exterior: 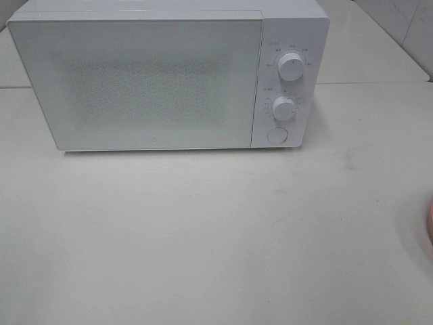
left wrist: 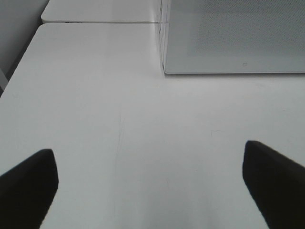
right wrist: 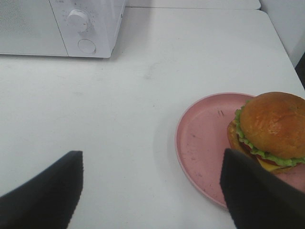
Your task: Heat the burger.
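Where microwave (exterior: 155,81) stands, white table (exterior: 203,237).

The burger (right wrist: 272,131) appears at the right edge of the right wrist frame, below mid-height. It has a glossy golden-brown bun on top, a green lettuce frill beneath, then a dark patty and yellow cheese. It sits upright and assembled on a round pink plate (right wrist: 200,143), toward that plate's right side.
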Controlling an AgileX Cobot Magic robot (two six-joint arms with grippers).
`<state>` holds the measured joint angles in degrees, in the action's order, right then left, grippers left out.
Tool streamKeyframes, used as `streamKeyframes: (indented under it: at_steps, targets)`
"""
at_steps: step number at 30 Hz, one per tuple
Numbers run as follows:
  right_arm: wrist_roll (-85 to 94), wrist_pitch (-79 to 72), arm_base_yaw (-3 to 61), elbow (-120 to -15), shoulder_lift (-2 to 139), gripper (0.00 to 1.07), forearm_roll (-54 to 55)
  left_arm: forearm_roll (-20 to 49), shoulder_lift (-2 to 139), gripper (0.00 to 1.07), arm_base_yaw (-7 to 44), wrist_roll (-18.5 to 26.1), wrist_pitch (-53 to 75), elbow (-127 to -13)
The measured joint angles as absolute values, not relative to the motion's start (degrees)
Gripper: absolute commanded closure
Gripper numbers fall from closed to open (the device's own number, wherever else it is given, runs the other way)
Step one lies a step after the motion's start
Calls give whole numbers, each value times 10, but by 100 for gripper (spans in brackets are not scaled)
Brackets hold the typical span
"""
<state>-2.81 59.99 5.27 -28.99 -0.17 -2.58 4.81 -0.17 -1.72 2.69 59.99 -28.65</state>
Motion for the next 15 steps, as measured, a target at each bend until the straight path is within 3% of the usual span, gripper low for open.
streamKeyframes:
  at_steps: [15]
  targets:
    - [-28, 600, 53, -290, -2, 31, -26, 48, -2, 5, -17, 27, 599, -286]
